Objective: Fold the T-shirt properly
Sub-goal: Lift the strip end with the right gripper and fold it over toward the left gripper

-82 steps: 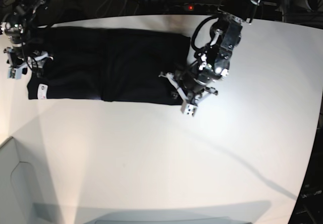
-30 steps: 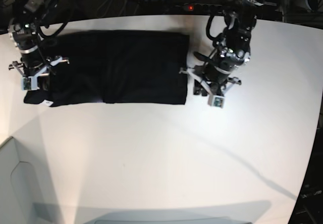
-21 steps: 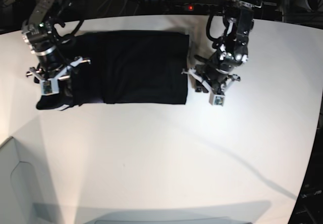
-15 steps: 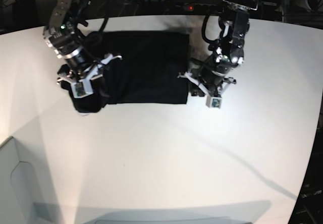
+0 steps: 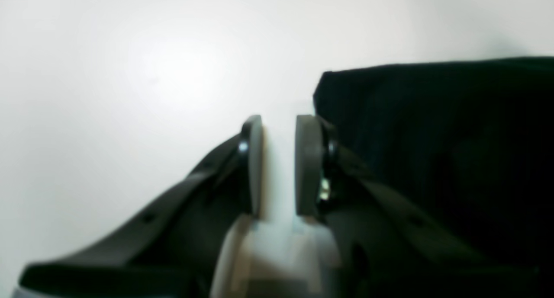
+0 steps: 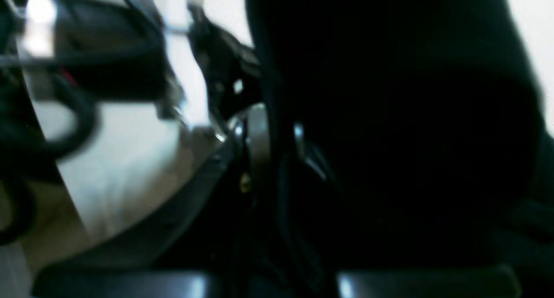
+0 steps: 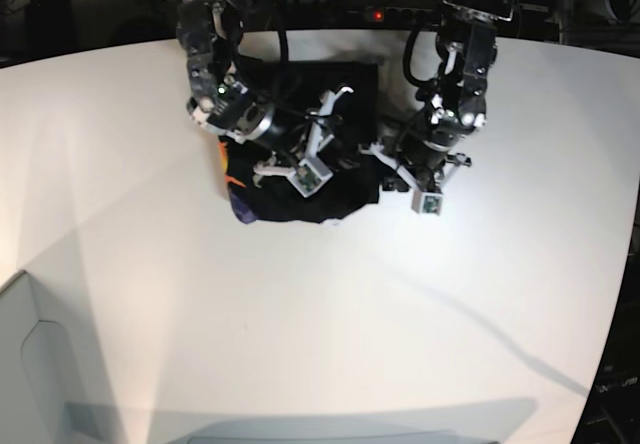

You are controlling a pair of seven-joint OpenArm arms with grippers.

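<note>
A: What did the base camera record?
B: The T-shirt (image 7: 345,179) lay bunched on the white table (image 7: 300,314) near 12 o'clock, with orange and purple print showing along its 9 o'clock edge.
A: And the arms?
B: The right gripper (image 7: 312,156) sat over the cloth's middle; jaw state unreadable against the black fabric. The left gripper (image 7: 412,186) rested at the shirt's 3 o'clock edge, just beside it; contact and jaw state could not be judged.
</note>
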